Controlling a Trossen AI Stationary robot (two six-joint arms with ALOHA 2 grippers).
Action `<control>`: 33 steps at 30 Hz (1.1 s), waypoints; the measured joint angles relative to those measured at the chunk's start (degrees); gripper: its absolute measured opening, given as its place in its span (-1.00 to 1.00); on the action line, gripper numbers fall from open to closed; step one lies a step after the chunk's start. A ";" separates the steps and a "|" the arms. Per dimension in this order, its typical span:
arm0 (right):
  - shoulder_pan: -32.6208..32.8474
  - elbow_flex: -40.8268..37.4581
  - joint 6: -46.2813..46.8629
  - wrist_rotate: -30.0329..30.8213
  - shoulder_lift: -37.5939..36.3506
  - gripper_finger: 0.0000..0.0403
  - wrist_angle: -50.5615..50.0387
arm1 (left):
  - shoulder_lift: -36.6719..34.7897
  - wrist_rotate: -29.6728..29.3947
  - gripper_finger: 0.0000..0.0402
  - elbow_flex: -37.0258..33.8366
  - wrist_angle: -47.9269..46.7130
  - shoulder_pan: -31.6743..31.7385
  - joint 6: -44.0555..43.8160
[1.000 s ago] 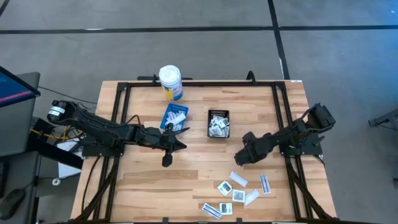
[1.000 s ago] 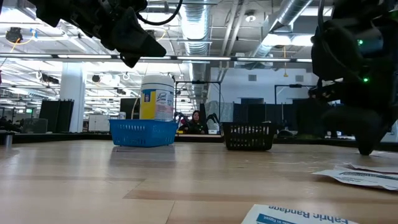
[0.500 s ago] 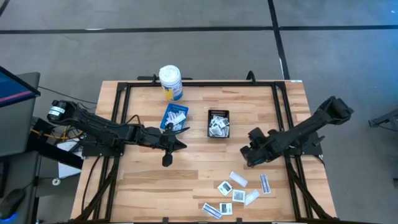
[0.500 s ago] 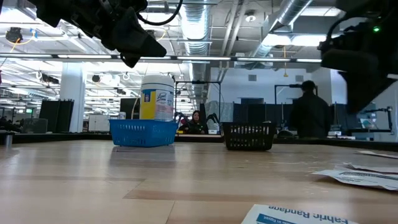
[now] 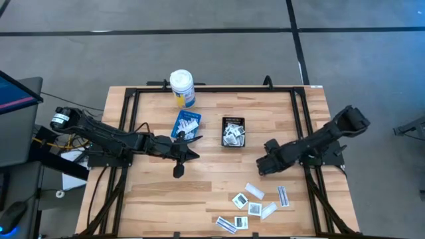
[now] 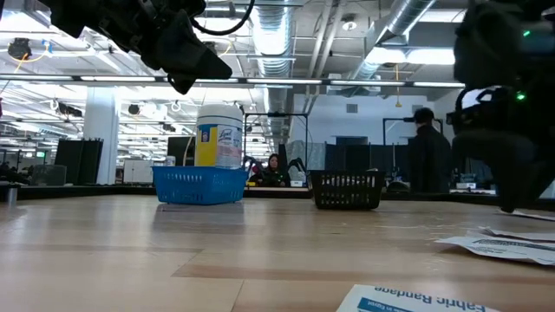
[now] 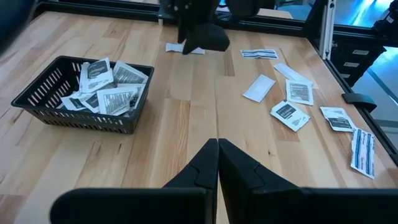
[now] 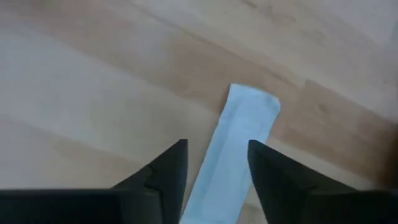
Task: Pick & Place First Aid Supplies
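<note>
many packets already in black basket; 8 packets left on table; right gripper spread over a strip, left gripper clenched, empty.

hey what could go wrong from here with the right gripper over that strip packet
The right gripper is open with a narrow white strip packet lying flat on the table between its fingers. A packet that flat gives little edge to pinch, so the fingers may close on nothing or scrape the wood. The strip also runs lengthwise out between the fingers, so a grip may catch only one end and let it droop or slip on the way to the black basket.
</note>
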 joint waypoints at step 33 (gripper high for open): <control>-7.26 -7.43 -3.12 1.95 -1.98 -0.44 11.71 | 0.00 0.01 -0.94 0.00 0.02 0.02 0.09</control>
